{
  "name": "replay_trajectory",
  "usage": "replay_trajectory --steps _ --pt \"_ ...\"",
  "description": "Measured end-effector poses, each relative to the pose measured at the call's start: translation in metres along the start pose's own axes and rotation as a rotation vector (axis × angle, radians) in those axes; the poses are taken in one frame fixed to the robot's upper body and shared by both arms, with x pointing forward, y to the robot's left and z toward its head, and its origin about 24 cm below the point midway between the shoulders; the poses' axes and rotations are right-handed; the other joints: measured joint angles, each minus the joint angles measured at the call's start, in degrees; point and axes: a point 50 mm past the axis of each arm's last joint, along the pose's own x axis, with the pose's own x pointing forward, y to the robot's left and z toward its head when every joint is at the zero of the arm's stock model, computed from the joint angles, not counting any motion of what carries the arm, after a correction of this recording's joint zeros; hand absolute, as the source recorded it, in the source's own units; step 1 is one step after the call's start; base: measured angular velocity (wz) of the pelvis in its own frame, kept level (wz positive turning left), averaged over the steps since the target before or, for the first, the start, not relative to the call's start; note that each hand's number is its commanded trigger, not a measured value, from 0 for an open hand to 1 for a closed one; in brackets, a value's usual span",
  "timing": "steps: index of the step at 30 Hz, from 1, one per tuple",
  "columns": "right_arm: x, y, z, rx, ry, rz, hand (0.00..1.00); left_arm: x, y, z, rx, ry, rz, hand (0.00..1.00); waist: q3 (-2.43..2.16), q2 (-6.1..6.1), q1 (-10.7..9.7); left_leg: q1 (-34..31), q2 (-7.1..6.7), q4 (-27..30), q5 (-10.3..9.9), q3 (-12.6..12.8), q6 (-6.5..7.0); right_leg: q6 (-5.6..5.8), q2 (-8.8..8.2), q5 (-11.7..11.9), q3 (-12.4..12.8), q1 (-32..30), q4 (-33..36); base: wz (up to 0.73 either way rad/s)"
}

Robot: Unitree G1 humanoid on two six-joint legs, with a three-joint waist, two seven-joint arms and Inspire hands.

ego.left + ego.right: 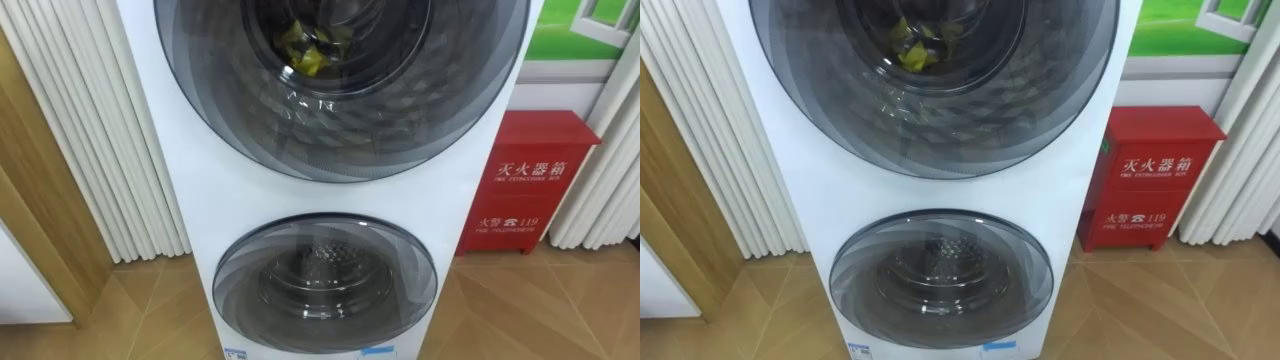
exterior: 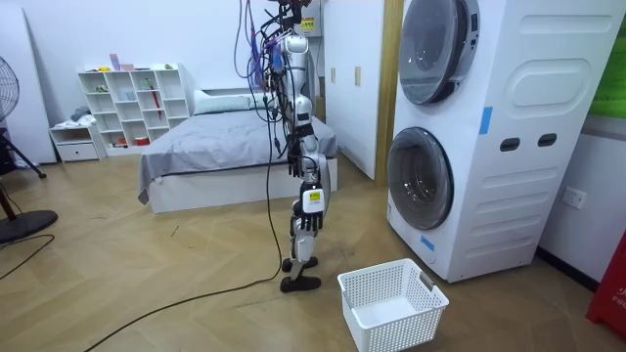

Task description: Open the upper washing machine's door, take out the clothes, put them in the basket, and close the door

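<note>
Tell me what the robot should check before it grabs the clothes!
1. Clothes inside: ok, yellow cloth shows through the glass.
2. Upper door open: not ok, it is shut.
3. Basket ready: ok, empty, on the floor by the washing machine.
4. Close enough to reach: cannot tell.
5. Lower door out of the way: ok, shut.
</note>
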Motion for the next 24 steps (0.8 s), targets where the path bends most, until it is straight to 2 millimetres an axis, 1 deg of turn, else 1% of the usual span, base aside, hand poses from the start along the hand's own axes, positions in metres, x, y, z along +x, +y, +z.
replay_trajectory --steps 13,20,24 --pt "-0.0002 -0.0001 0.0028 0.005 -0.006 0.004 0.0 0.0 -0.0009 -0.0003 -0.003 0.002 -0.019 0.0 0.11 -0.38 0.03 -0.12 0.0 -0.44 0.0 0.04 0.0 0.05 -0.01 -0.03 -0.14 -0.06 0.01 0.0" --pt "-0.0002 -0.0001 0.0032 0.01 -0.009 0.004 0.0 0.0 -0.0025 -0.0006 -0.005 0.002 -0.047 0.0 0.09 -0.51 0.07 -0.02 0.0 -0.46 0.0 0.08 0.01 0.09 -0.01 -0.05 -0.21 -0.16 -0.01 0.0" --pt "-0.0001 -0.0003 0.0029 0.04 -0.011 -0.005 0.0 0.0 -0.0022 0.0029 -0.007 -0.016 -0.049 0.0 0.09 -0.43 0.05 -0.02 0.0 -0.52 0.0 0.08 0.01 0.09 -0.01 -0.05 -0.13 -0.1 -0.07 0.0"
